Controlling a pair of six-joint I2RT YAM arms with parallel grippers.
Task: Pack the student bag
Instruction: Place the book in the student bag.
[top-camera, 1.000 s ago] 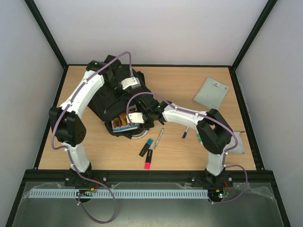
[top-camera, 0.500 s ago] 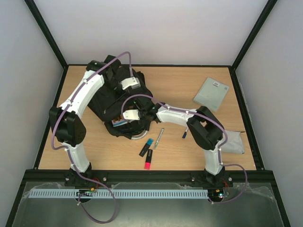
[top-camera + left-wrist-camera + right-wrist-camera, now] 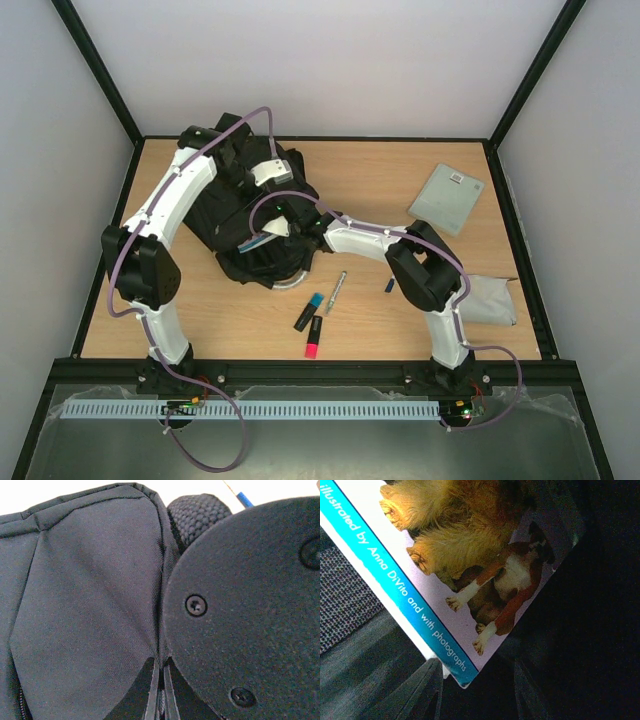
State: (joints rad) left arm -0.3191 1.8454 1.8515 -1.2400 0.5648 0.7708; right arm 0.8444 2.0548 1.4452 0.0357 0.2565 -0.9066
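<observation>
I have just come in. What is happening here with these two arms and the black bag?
The robot is packing the student bag. The left gripper is shut on the fabric near the top of the bag and seems to hold it open. The right gripper is at the opening, where a picture book with dogs on its cover sits partly inside; whether it grips the book is not clear. Several pens and a grey pad lie on the table, not yet packed.

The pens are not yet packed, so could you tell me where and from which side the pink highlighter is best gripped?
I'd take the pink highlighter by its pink near half, from straight above, jaws across its width: it lies flat, and its black cap end sits close to the teal-tipped marker.
</observation>
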